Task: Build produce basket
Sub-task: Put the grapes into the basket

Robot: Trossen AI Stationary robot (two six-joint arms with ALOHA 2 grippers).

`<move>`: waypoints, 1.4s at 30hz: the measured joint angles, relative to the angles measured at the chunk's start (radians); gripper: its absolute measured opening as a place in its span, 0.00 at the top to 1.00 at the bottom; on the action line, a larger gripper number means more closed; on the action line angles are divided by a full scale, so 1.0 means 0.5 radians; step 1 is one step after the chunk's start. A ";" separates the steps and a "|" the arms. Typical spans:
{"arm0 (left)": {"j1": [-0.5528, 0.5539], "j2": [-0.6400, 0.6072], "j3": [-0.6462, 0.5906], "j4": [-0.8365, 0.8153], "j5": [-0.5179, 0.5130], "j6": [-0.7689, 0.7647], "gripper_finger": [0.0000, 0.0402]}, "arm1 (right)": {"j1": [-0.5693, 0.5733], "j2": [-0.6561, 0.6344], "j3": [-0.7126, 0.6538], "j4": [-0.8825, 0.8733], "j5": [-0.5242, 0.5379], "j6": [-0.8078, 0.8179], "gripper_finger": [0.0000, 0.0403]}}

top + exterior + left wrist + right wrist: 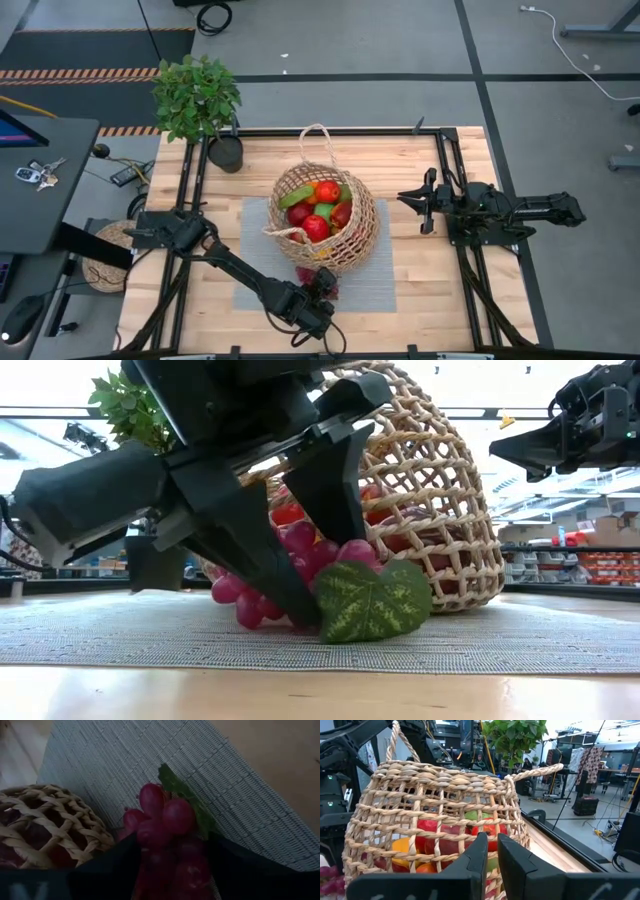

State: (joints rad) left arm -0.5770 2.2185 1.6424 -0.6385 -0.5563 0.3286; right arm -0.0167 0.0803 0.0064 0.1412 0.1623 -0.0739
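Left tool (300,575) half open around the grapes (300,555) on the mat (380,290) just near of the basket (325,215), right tool (425,200) shut and empty at far right; lumpy, light, likely slippery, so best gripped mid-bunch.

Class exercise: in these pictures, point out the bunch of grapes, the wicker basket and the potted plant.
grapes (300,550): low view, a grape in the middle of the bunch.
basket (440,795): right wrist view, the woven side wall.
potted plant (195,95): high view, the middle of the foliage.
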 joint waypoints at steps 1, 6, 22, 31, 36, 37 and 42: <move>0.000 0.000 0.000 -0.001 0.001 0.000 0.45 | 0.000 0.000 0.000 0.000 0.000 0.000 0.88; 0.000 0.000 0.000 -0.006 0.005 0.000 0.53 | 0.000 0.000 0.000 0.000 0.000 0.000 0.88; -0.021 0.002 0.156 -0.051 -0.064 -0.114 0.69 | 0.000 0.000 0.000 0.000 0.000 0.000 0.88; -0.033 0.002 0.257 -0.082 -0.049 -0.288 0.67 | 0.000 0.000 0.000 -0.001 0.001 0.000 0.88; -0.035 0.002 0.278 -0.056 -0.047 -0.363 0.63 | 0.000 0.000 0.000 -0.001 0.000 0.000 0.88; -0.035 0.002 0.278 -0.047 -0.046 -0.399 0.61 | 0.000 0.000 0.000 0.000 0.000 0.000 0.88; -0.037 0.002 0.278 -0.033 -0.042 -0.547 0.51 | 0.000 0.000 0.000 -0.001 0.000 0.000 0.88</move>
State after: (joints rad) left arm -0.5953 2.2192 1.7817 -0.6552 -0.5775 0.0554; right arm -0.0166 0.0803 0.0063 0.1410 0.1623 -0.0738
